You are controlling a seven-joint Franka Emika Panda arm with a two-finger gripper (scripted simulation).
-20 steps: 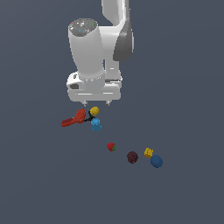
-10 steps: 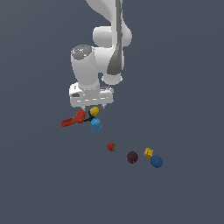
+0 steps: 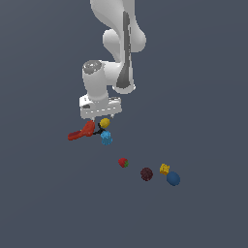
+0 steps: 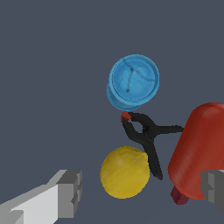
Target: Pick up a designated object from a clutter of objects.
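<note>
Mustard-yellow, lumpy, lemon-like ball (image 4: 124,172), probably light, firm and prone to rolling, sits between the open, empty gripper (image 4: 142,192) fingers, best pinched across its middle.

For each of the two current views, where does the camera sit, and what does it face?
Exterior view: off the arm, looking down on the arm, the end effector and the scattered items.
Wrist view: on the wrist, facing down past the fingertips at the yellow ball.
Shared: yellow ball, red tool, light-blue piece.
</note>
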